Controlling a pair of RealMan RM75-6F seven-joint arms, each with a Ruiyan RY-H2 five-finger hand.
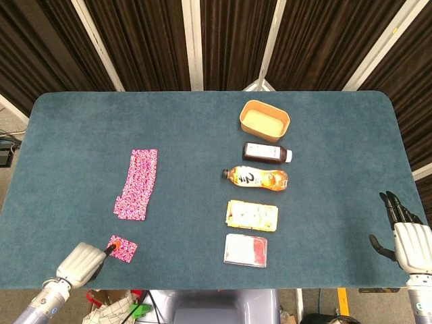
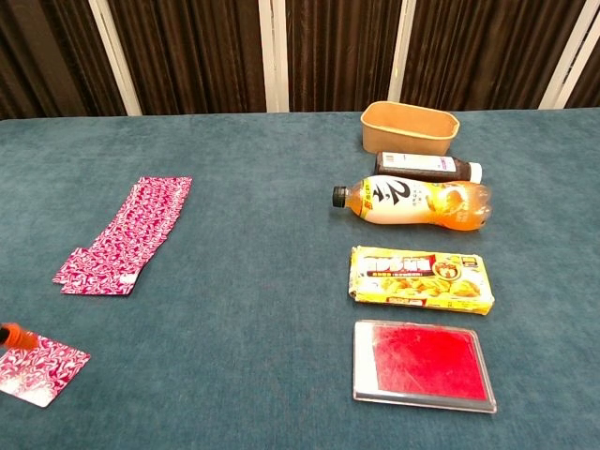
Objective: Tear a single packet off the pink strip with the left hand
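Head view: the left robot hand [image 1: 81, 262], at the lower left of the frame, holds an orange fingertip just above a single pink packet [image 1: 122, 248], its fingers curled together; the packet lies flat on the blue counter [image 1: 202, 121], detached from and well apart from the pink strip [image 1: 138, 183] above it; the right robot hand [image 1: 405, 233], at the lower right edge, holds nothing, fingers apart and upright. Right of centre, top to bottom: tan bowl [image 1: 264, 120]; dark bottle [image 1: 267, 153]; orange drink bottle [image 1: 256, 178]; yellow snack pack [image 1: 252, 216]; red case [image 1: 246, 250]. Chest view: packet [image 2: 39, 369] at lower left, strip [image 2: 127, 235] above it.
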